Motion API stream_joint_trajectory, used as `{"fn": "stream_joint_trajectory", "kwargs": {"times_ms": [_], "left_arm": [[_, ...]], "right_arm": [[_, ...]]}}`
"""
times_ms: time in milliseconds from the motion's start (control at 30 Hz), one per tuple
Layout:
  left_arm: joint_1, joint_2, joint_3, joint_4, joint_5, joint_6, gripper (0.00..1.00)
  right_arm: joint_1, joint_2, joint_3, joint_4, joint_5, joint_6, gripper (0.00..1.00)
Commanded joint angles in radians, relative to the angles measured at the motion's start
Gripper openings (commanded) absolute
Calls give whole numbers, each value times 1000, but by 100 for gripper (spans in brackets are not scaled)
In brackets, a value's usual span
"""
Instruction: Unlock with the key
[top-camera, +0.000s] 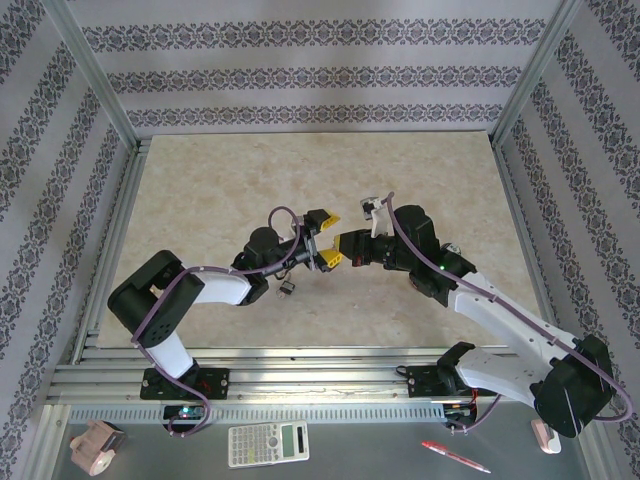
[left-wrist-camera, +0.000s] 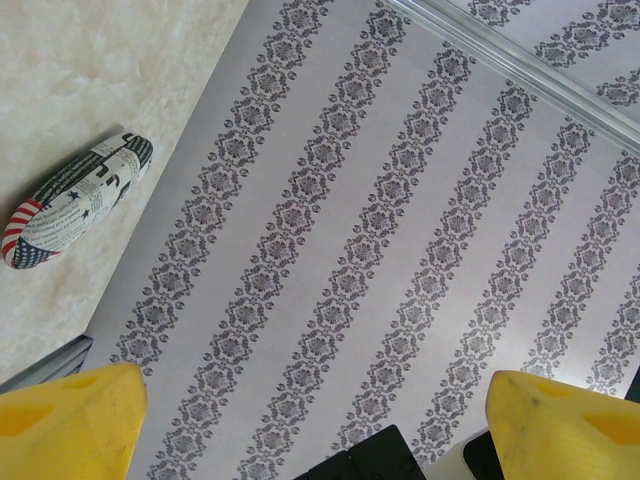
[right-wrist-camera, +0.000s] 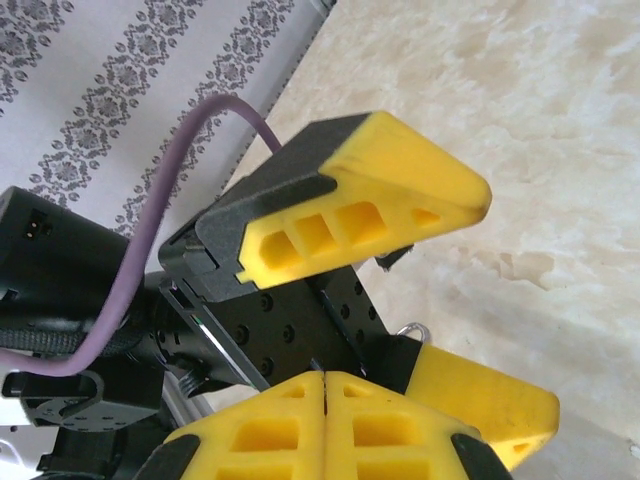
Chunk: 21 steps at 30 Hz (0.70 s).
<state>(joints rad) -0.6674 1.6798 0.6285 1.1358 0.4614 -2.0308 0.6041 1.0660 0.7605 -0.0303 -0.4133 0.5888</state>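
**Operator:** State the work surface and the enclosure.

**Technician:** The bench (top-camera: 220, 200) has a pale marbled top. Walls (top-camera: 300, 80) papered in grey ornamental stripes close it on three sides. Metal frame rails (top-camera: 95, 75) stand at the corners.

**Operator:** State the condition of each claw.

**Technician:** The left claw (top-camera: 325, 240) stands wide open over mid-bench. In its wrist view the yellow fingers (left-wrist-camera: 70, 425) sit at opposite lower corners with patterned wall showing between them, and it holds nothing. The right claw (right-wrist-camera: 325, 430) is fully closed, its two fingers pressed flat together along one seam. Whether anything is pinched at its tips cannot be told. In the top view its tip points into the mouth of the left claw, very near it.

**Operator:** Locate the key and lock.

**Technician:** Neither can be identified with certainty. A small dark item (top-camera: 287, 288) lies on the bench just beside the left forearm, too small to tell lock from key. In the right wrist view a thin metal loop (right-wrist-camera: 410, 329) shows by the left claw's lower finger. What it belongs to cannot be told.

**Operator:** List other items and obstructions.

**Technician:** An oval object (left-wrist-camera: 75, 200) printed with newsprint and stars and stripes lies on the bench near the foot of a wall. A calculator (top-camera: 268, 443) and a red pen (top-camera: 455, 456) lie on the grey ledge in front of the arm bases, well apart from the claws. A purple cable (right-wrist-camera: 170, 200) arcs over the left wrist.
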Motion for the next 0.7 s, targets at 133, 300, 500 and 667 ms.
{"fn": "stream_joint_trajectory", "kwargs": {"times_ms": [133,300,500,667], "left_arm": [[2,-17,-3,67,-9,-31,86],[0,-20,-3,61,-9,-27,85],[0,-15,-10,70,-17,-26,78],[0,-15,-6,61,-16,-21,72]], "right_arm": [[-8,-8,-60,124,-5,-11,0],[-8,9,-59,165,1,-12,0],[-4,16,-89,185,-14,-9,0],[-5,-1,-120,198,-7,-3,0]]}}
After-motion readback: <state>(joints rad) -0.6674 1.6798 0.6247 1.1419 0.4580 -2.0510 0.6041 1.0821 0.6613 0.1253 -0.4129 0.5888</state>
